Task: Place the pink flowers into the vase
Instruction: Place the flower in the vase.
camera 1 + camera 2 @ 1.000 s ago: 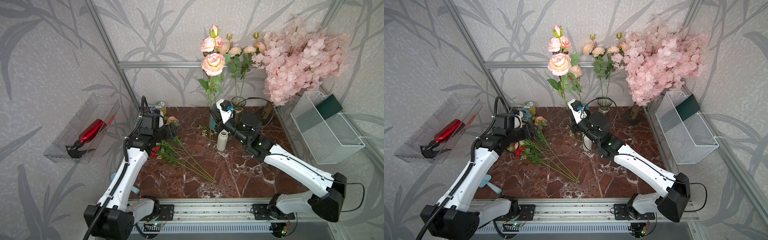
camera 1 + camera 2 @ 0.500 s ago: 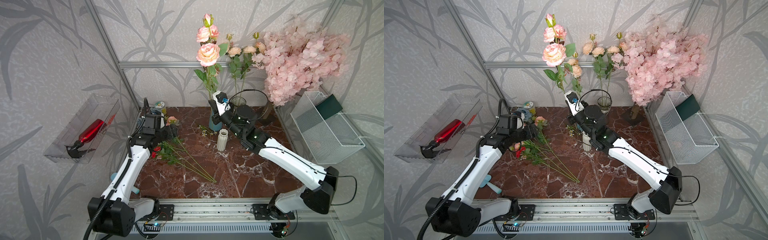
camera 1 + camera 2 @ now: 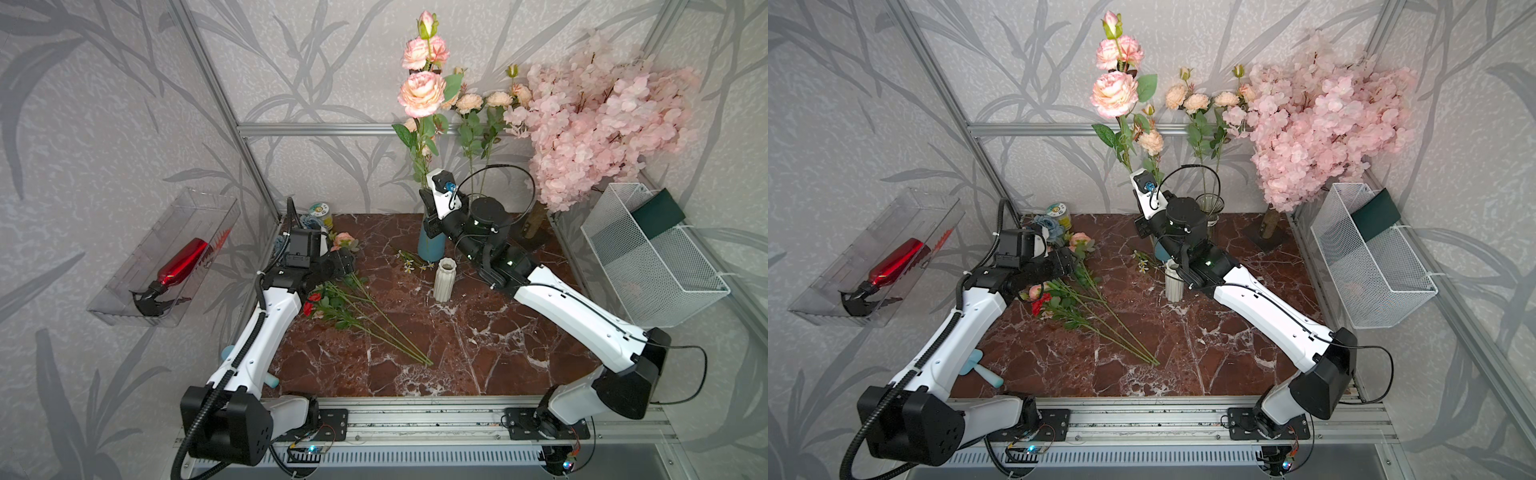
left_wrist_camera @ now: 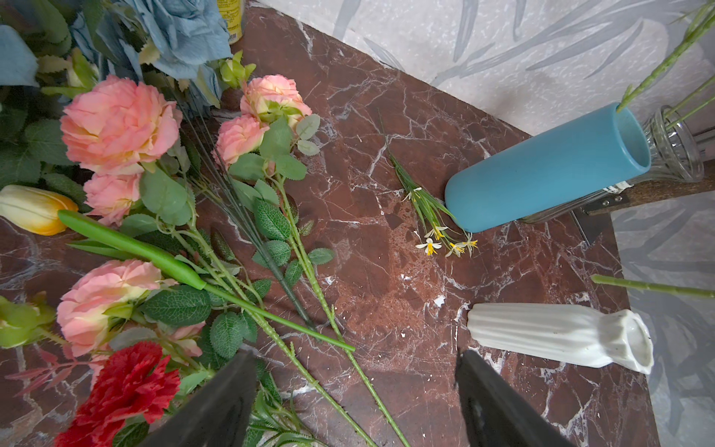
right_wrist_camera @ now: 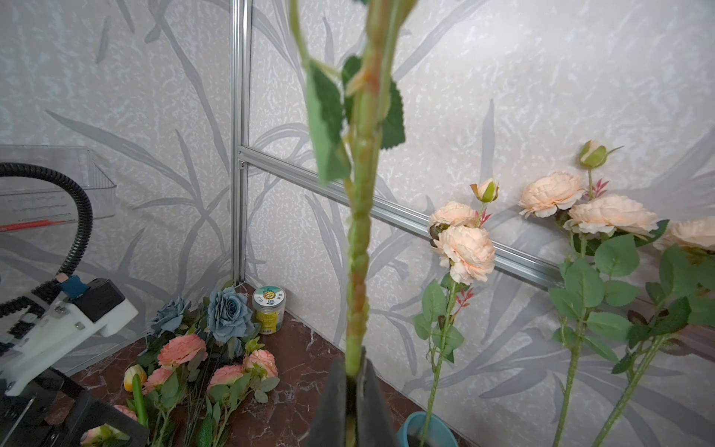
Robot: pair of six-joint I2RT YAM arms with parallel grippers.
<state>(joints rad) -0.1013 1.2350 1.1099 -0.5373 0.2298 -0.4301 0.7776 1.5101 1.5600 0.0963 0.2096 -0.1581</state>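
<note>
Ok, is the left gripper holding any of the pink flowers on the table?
No: the left gripper is open and empty, the pink flowers lying loose beside it.

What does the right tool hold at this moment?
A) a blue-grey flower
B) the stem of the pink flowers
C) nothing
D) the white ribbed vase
B: in the right wrist view the right tool is shut on a green stem, and in a top view the pink flowers on that stem stand high above the arm.

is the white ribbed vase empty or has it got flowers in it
Empty: no stem rises from the open mouth of the white ribbed ceramic vase in a top view.
</note>
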